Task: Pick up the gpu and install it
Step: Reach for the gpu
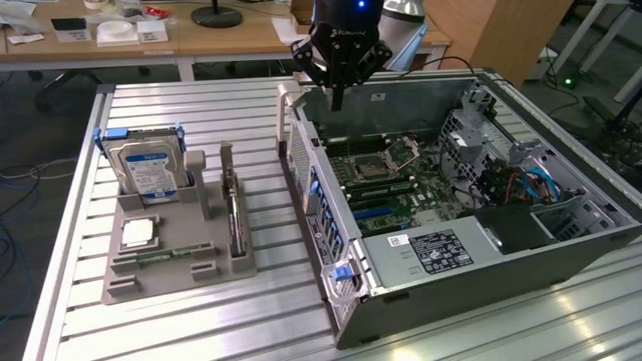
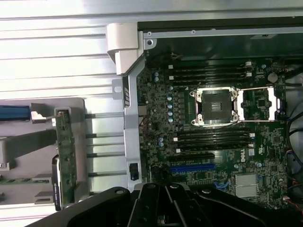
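The gpu [image 1: 234,218] stands on edge in a slot of the grey holder [image 1: 165,282], on the exterior view's left of the open computer case [image 1: 341,289]. Its brownish-green board edge and silver bracket show in the wrist view too, as the gpu [image 2: 66,156]. My gripper [image 1: 338,99] hangs above the far end of the case, well apart from the gpu, its fingers [image 2: 165,198] shut together with nothing between them. Below it lies the motherboard [image 2: 156,94] with an empty processor socket [image 2: 215,106] and a blue card slot [image 2: 191,168].
The grey holder also carries a silver hard drive [image 1: 149,171] with a blue-white label, a processor chip [image 1: 137,232] and a slim green memory stick [image 1: 173,254]. Drive cages and cables [image 1: 522,180] crowd the case's right side. Slatted aluminium table [image 1: 201,113] lies all around.
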Available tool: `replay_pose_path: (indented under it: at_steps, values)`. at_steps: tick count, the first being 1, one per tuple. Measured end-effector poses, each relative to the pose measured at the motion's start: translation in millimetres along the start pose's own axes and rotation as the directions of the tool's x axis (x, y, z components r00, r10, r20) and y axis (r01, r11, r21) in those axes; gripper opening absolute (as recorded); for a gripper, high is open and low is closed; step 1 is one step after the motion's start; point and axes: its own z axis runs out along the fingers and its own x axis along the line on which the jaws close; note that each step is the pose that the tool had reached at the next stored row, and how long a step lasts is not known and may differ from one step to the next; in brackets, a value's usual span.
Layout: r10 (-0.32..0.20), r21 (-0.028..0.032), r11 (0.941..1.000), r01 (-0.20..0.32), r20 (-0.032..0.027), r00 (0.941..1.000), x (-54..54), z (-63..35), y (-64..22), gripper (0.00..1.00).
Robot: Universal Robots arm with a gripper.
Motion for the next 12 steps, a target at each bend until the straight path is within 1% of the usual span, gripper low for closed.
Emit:
replay_pose_path:
  at_steps: [12]
  values:
    - [0.000, 0.0000, 1.0000, 0.000, 0.0000, 1.0000, 13.1, -0.4, -1.1, 0.11]
